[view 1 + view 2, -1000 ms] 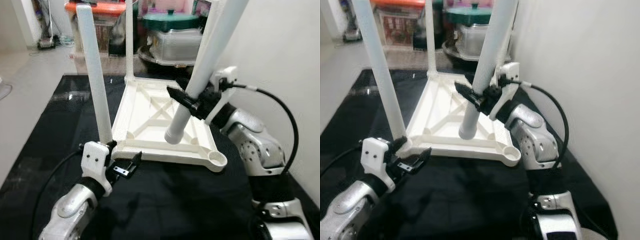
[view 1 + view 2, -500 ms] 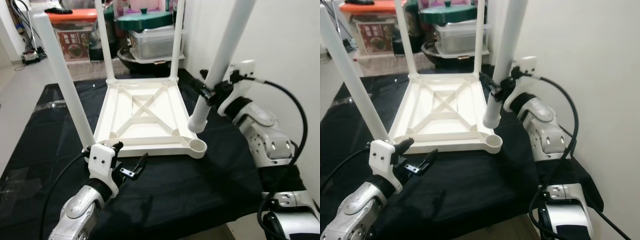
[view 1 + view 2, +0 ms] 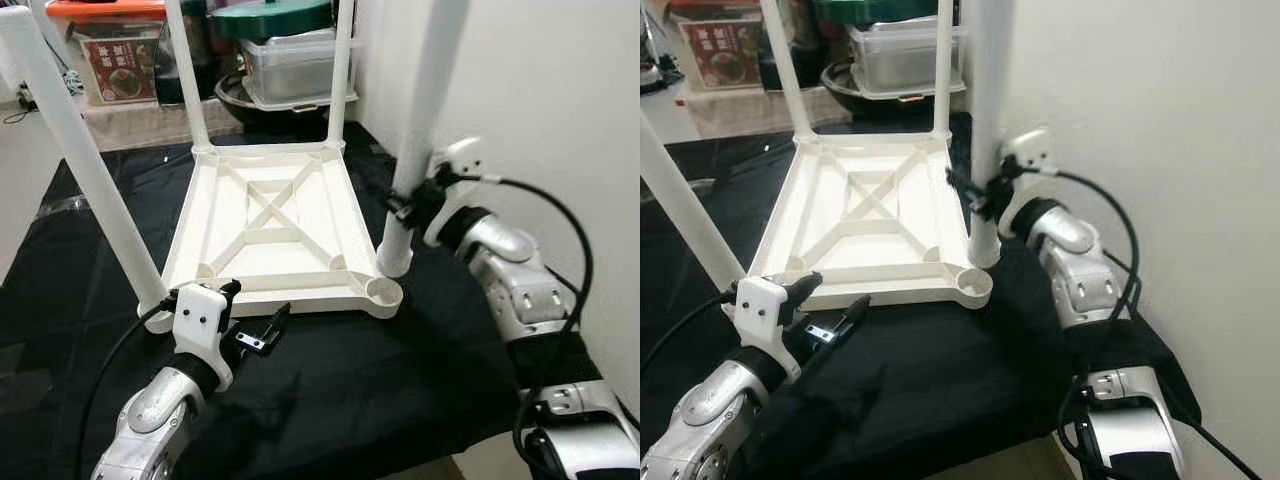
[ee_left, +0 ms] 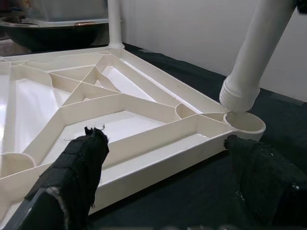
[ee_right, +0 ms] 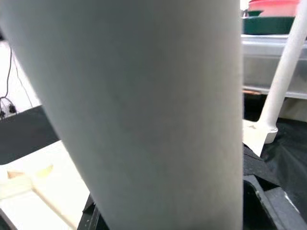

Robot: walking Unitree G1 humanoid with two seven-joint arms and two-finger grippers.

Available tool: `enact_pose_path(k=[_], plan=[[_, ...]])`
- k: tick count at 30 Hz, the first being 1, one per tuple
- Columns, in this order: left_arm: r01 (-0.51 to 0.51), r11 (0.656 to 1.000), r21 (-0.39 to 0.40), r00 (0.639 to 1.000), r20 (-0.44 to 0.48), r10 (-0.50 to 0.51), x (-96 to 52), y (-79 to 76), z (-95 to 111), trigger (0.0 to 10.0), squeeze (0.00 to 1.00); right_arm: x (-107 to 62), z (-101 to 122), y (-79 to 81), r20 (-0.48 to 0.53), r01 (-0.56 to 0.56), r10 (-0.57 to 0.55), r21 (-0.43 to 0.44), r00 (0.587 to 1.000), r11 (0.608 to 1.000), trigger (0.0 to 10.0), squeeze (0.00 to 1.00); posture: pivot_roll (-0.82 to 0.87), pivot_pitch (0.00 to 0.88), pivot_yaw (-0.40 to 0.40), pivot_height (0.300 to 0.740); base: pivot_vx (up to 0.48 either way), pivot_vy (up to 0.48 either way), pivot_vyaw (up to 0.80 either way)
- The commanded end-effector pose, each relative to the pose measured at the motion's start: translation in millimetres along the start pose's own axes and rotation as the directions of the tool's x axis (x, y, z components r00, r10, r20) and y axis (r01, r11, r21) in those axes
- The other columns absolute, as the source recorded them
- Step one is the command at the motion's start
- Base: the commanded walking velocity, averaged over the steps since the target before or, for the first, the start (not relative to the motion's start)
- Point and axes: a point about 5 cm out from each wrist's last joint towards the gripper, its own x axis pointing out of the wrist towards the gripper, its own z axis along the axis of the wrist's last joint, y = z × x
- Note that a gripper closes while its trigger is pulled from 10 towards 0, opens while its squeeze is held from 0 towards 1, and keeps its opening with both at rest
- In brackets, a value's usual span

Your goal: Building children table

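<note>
White table top (image 3: 270, 225) is laid upside down on the black cloth (image 3: 400, 380), centre of the left eye view, ribs facing up. Three legs are already seated: near-left (image 3: 90, 170), two at the far corners (image 3: 190, 80) (image 3: 340, 70). Fourth leg (image 3: 415, 140) is gripped by the right gripper (image 3: 405, 205), fingers clamped round it low down, right of centre; leg is held near upright, its lower end just above the rim of the empty near-right socket (image 3: 384, 293). Left gripper (image 3: 250, 315) is held spread wide at lower left, nothing in it, just off the table's near edge. Storage bins (image 3: 290, 50) are stacked along the top of the frame.
</note>
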Motion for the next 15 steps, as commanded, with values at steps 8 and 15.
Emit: enact_pose_path(k=[8,15], plan=[[-0.028,0.999,0.020,1.000,-0.013,0.029,-4.9,8.6,-2,10.0,0.00,-4.7,-8,18.8,-0.018,-0.114,0.113,-0.030,0.993,0.993,10.0,0.00,-0.01,0.000,-0.049,0.740,0.000,0.000,0.00],[-0.025,0.999,0.024,1.000,-0.013,0.025,-3.0,10.3,-1,10.0,0.00,-8.3,-14,20.4,-0.028,-0.122,0.121,-0.032,0.992,0.992,10.0,0.00,-0.01,0.000,-0.042,0.740,0.000,0.000,0.00]])
